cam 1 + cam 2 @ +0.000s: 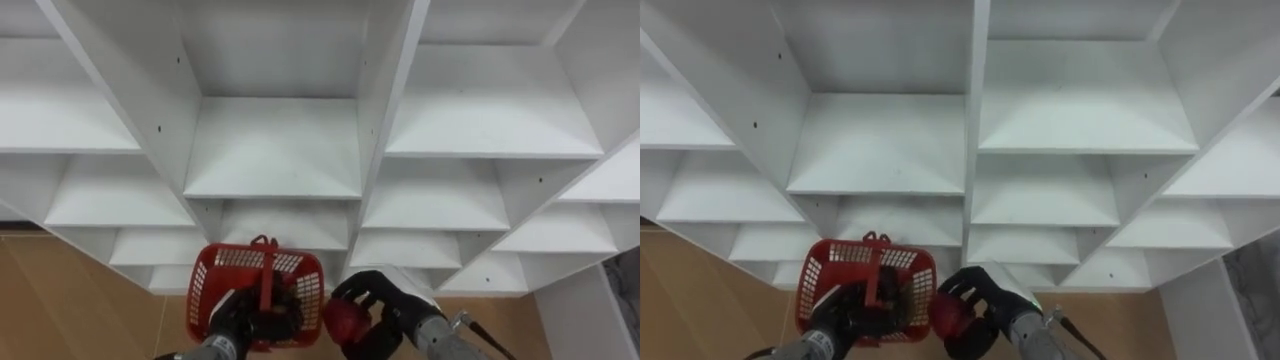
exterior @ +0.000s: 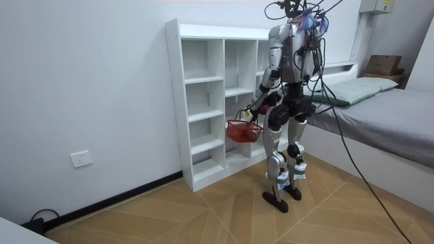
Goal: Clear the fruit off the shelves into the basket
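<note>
Right hand [image 1: 385, 300] sits at the lower centre of the frame, just right of the basket. Its fingers are curled round a red fruit [image 1: 347, 322] held against the palm; we cannot make out which kind of fruit. Left hand [image 1: 238, 320], lower left of centre, is closed about the handle of the red basket [image 1: 212, 278], which hangs in front of the white shelf unit [image 1: 272, 150] across the upper frame. The fruit lies beside the basket's right rim, near or touching it, and is not yet over the opening. We judge the step in hand to be depositing the fruit in the basket. To do it well, the right hand ought to carry the fruit leftward over the rim, clear of the handle. It should lower the fruit well inside before the fingers loosen, since a release from height could bounce or bruise it. The left hand should hold the basket level and steady, as a hanging basket will swing if knocked. In the room view the robot stands upright close to the unit.
</note>
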Controlling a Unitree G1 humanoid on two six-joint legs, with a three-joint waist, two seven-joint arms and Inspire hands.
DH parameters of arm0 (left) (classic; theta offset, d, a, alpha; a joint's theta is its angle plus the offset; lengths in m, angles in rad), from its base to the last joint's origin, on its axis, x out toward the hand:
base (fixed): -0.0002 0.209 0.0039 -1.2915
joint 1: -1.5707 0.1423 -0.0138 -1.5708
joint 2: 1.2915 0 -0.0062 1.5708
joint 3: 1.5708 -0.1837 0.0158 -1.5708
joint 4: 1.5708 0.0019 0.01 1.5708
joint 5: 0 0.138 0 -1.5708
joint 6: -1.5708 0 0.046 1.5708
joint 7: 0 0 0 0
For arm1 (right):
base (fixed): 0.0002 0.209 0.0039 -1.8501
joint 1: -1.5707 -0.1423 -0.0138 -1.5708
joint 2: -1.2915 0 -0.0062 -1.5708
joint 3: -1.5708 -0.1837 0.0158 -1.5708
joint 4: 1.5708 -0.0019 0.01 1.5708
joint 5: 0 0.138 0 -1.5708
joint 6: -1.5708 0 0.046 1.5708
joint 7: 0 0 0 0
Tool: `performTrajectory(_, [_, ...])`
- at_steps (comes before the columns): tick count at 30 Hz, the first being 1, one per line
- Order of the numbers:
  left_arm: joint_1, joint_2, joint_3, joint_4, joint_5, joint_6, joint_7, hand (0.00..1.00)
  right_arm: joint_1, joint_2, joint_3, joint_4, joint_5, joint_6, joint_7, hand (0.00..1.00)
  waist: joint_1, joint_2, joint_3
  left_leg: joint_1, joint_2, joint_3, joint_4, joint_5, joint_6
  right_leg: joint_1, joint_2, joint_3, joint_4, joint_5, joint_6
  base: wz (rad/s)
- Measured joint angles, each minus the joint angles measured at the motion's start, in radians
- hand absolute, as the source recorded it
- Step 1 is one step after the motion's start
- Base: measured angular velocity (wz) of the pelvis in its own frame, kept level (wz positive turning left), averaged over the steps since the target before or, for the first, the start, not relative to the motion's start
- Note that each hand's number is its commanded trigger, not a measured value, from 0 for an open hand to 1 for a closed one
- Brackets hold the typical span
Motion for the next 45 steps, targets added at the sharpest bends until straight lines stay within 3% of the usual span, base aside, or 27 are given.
performTrajectory(14, [-0.004,0.002,-0.041,-0.001,0.022,0.000,-0.017,1.00,-0.075,0.006,0.000,0.108,0.014,-0.002,-0.012,1.00,-0.005,0.022,0.0044,-0.005,0.000,-0.005,0.008,0.000,0.000,0.002,-0.004,-0.014,-0.001,0.000,0.000,0.01])
performTrajectory(21, [-0.010,0.000,-0.045,-0.001,0.026,0.000,-0.022,1.00,-0.094,0.008,0.000,0.115,0.014,-0.002,-0.043,1.00,-0.008,0.022,0.0044,-0.016,-0.002,-0.021,0.017,0.000,0.000,0.002,-0.006,-0.029,0.000,0.000,0.000,0.06])
performTrajectory(24, [-0.011,-0.003,-0.047,-0.001,0.076,0.000,-0.024,1.00,-0.096,0.009,-0.001,0.115,0.014,-0.002,-0.046,1.00,-0.004,0.022,0.0044,-0.020,-0.002,-0.025,0.021,0.000,0.000,0.001,-0.006,-0.031,0.000,0.000,0.000,0.05])
performTrajectory(32, [-0.013,-0.008,-0.059,0.000,0.156,-0.003,-0.043,1.00,-0.127,0.046,-0.002,0.115,0.017,-0.016,-0.048,1.00,-0.008,0.022,0.0045,-0.026,-0.003,-0.027,0.029,0.000,0.000,0.001,-0.008,-0.034,0.000,0.000,0.000,0.00])
performTrajectory(36, [-0.014,0.000,-0.093,0.000,0.180,-0.009,-0.050,1.00,-0.140,0.046,-0.002,0.119,0.017,-0.035,-0.057,1.00,-0.008,0.019,0.0061,-0.026,-0.004,-0.029,0.031,0.000,0.000,0.002,-0.009,-0.037,0.001,0.000,0.000,0.00])
performTrajectory(45, [-0.027,0.011,-0.144,0.000,0.179,-0.009,-0.071,1.00,-0.140,0.068,0.002,0.182,0.062,-0.035,-0.063,1.00,-0.005,0.011,0.0110,-0.040,-0.005,-0.033,0.046,0.000,0.000,-0.001,-0.012,-0.049,-0.001,-0.002,0.001,0.03])
